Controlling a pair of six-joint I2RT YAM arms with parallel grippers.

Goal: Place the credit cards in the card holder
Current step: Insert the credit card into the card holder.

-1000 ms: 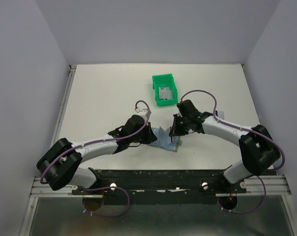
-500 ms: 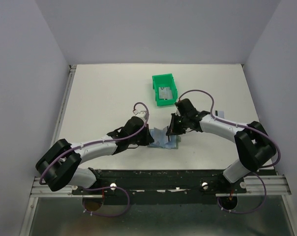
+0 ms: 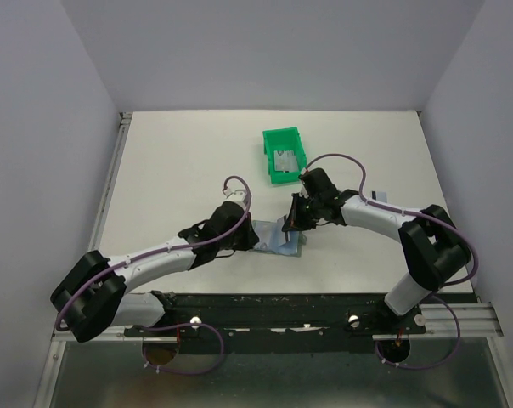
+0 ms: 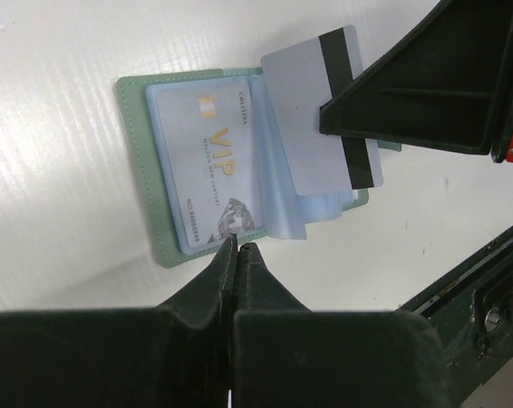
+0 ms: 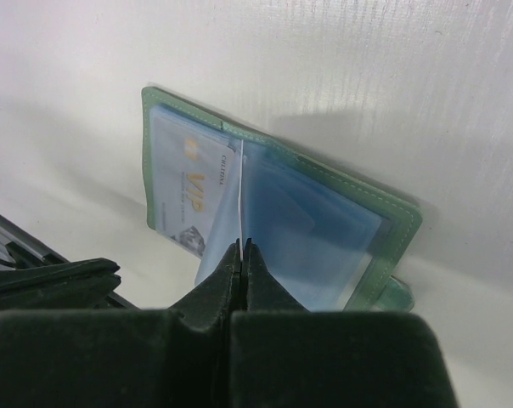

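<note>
The card holder [image 4: 136, 153] lies open and flat on the counter [image 3: 180, 170], near the front edge, right between the two arms. One half already shows a pale VIP card [image 4: 212, 161] tucked behind its clear sleeve. And here's the credit card [image 4: 301, 115], silvery grey with its black stripe down one long edge, hanging over the other half of the holder! It's tilted, with its lower end over the pale grey-blue pockets. Whether that end is actually inside a pocket, I can't tell from here.

The right fingers [image 5: 242, 248] are clamped together on that card. From the right wrist it shows edge-on, a thin white line rising straight out of the pinch, above the holder's middle fold. The holder's far flap lifts a little on that side.

Over to the left fingers [image 4: 237, 248]: they're pressed together, tips right at the near edge of the holder by the corner of the VIP card. They hover above that edge, not touching it.

Further back on the counter sits the green bin [image 3: 269, 153], well apart from the holder, with a second card [image 3: 285, 160] lying flat inside it.
</note>
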